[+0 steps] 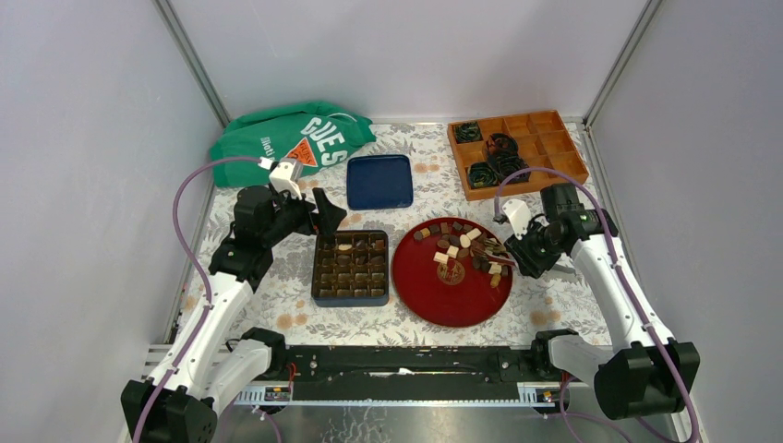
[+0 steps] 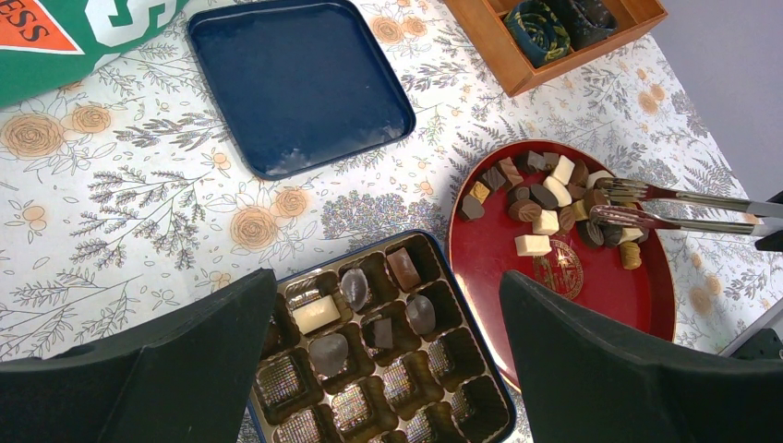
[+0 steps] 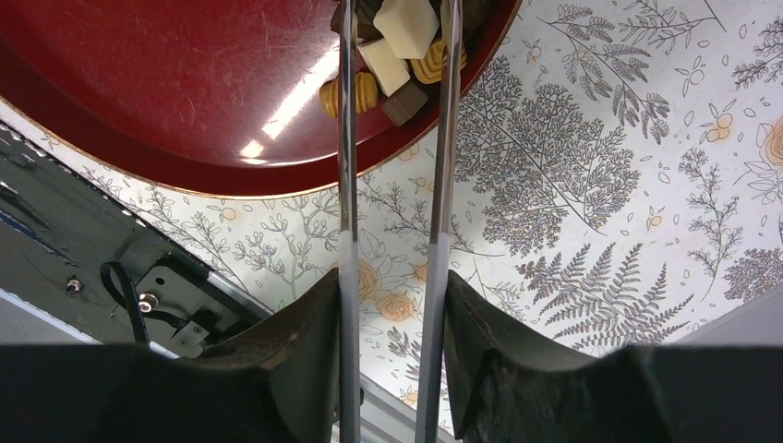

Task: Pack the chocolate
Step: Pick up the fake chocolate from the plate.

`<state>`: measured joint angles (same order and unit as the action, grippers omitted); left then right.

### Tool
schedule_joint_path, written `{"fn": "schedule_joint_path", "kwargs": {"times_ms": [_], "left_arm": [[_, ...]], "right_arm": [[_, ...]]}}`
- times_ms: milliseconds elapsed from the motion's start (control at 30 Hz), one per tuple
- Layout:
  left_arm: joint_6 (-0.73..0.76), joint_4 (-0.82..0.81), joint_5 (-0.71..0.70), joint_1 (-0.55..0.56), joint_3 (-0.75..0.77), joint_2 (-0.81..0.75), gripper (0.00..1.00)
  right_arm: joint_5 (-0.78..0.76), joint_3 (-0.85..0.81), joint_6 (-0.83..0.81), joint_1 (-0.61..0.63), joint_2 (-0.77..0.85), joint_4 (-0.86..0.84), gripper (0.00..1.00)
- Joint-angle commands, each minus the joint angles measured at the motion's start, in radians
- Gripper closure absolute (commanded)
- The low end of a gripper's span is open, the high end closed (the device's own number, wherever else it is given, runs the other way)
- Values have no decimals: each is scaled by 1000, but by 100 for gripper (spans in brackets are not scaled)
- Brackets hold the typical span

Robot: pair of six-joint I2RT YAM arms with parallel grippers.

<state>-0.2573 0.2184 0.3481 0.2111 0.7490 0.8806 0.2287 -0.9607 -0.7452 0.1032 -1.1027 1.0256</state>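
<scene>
1. Reference landmark: the red plate (image 1: pixel 434 297), which rests on the floral table (image 1: pixel 415 161) in front of my two arm bases.

2. Chocolate (image 1: pixel 466 245): most pieces, dark brown, mid brown and cream-white, lie in a loose pile on the far right part of the red plate. They lie beyond its round gold-brown emblem (image 1: pixel 451 273), toward the right rim. A few more pieces sit in the far compartments of the chocolate box (image 1: pixel 349 300), which stands just left of the red plate. Its near compartments are empty.

3. Right claw (image 3: pixel 390 295): it is partly closed, with both fingers pressed on the handles of a pair of metal tongs (image 3: pixel 343 138). It hangs off the right rim of the red plate. The tongs reach inward over the pile. Two cream-white pieces (image 3: pixel 406 23), with brown ones, lie between the two arms. I cannot tell whether the tips pinch any of them.

4. Left claw (image 2: pixel 385 281): it is spread fully wide and holds nothing. It hovers left of the red plate, above the far end of the chocolate box.

5. Other items:
- A blue tray (image 1: pixel 379 182) lies beyond the red plate, toward the left.
- A wooden organiser (image 1: pixel 547 143) lies beyond the red plate, toward the right, with dark rolled-up cloths (image 1: pixel 503 148) in some compartments.
- A green bag (image 1: pixel 286 138) lies well apart from the red plate, at the far left.
</scene>
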Motion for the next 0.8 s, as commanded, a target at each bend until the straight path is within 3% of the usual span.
{"fn": "schedule_joint_path", "kwargs": {"times_ms": [0,67,433,767], "left_arm": [[7,-12,-14,-5,-5,0,1],[7,-12,-14,-6,-5,0,1],[9,-8,-15,-6,-3,3,1],[28,8,-60,-8,-5,24,1]], "right_arm": [[16,-15,-6,-7,-5,-25,55],[19,-16,-6,-7,-5,-25,56],[49,-62,-11,-7,19,8,89],[115,-97,-13,-7,39,27,98]]}}
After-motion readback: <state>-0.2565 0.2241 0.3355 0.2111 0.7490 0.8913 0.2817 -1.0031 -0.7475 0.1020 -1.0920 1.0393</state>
